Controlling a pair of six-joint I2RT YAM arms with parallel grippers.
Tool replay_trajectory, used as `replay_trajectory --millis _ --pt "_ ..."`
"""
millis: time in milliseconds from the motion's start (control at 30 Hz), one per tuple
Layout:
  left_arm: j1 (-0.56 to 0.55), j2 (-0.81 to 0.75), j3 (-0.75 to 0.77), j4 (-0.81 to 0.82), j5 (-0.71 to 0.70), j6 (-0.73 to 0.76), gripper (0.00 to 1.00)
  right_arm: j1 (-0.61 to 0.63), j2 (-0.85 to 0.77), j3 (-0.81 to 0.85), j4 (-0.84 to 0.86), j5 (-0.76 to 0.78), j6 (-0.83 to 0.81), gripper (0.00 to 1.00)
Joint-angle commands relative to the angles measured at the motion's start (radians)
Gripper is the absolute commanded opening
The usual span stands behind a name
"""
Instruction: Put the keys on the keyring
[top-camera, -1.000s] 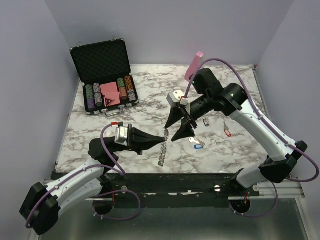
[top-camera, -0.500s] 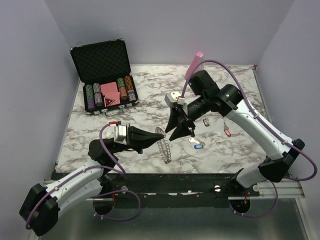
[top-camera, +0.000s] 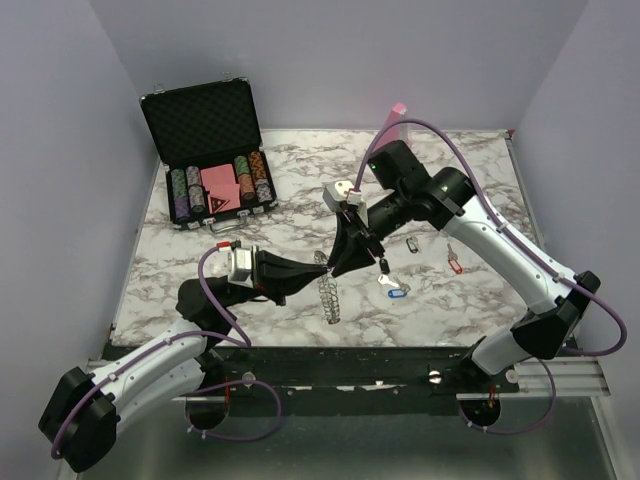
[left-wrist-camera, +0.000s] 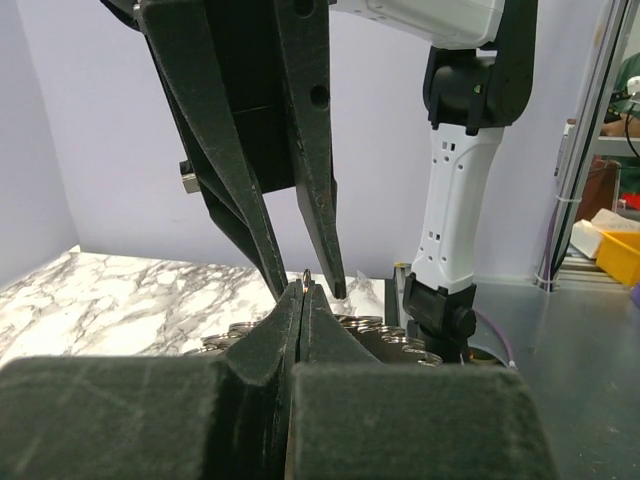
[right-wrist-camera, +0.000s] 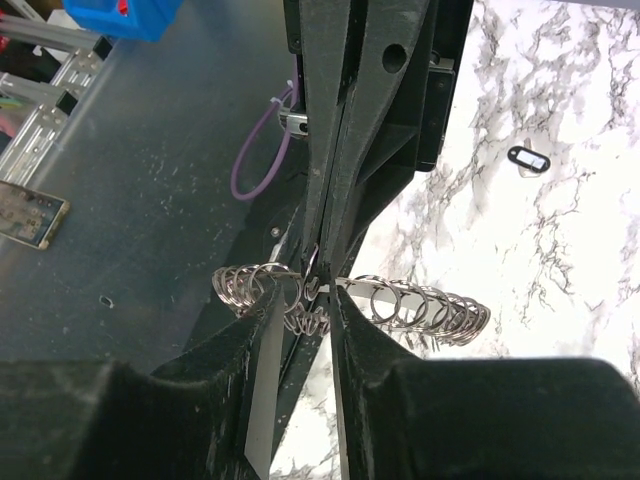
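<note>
Keyring (top-camera: 328, 296): a metal ring edged with many small loops, hanging edge-on from the tips of the left claw. It is judged light, rigid and slick. The thin loops give little purchase and may swivel in a pinch, so take hold on the rim close to the loop being loaded, not on a lone loop.

Positions below are given from the keyring, left to right.

- Far left and behind: an open black case (top-camera: 205, 125) holding poker chips (top-camera: 188, 192). It is well apart and no obstacle.
- Immediately left: the left claw (left-wrist-camera: 303, 288), clenched flat on the keyring's rim.
- At the keyring: the right claw (right-wrist-camera: 305, 298), its jaws partway apart and straddling a cluster of loops. Whether the pads touch metal cannot be told. No key is visibly in it.
- Right: the keys lie loose on the marble table (top-camera: 290, 185). One with a blue tag (top-camera: 394, 289) is near, one with a black tag (top-camera: 412, 245) is behind that, and one with a red tag (top-camera: 455, 263) is farthest right. They are judged small, flat and hard to lift off the slab.
- Behind and right: a pink block (top-camera: 398, 108), mostly hidden by the right arm.

The two claws crowd one short stretch of rim, leaving little room to work between them.
</note>
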Motion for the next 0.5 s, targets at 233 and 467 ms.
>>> replay_trajectory --millis 233,467 --pt "0.005 -0.006 -0.002 0.017 -0.058 0.010 0.00 0.001 0.016 -0.008 0.021 -0.026 0.020 0.16" --pt "0.005 -0.011 -0.002 -0.020 -0.058 0.018 0.00 0.000 0.019 -0.003 0.027 -0.002 0.028 0.01"
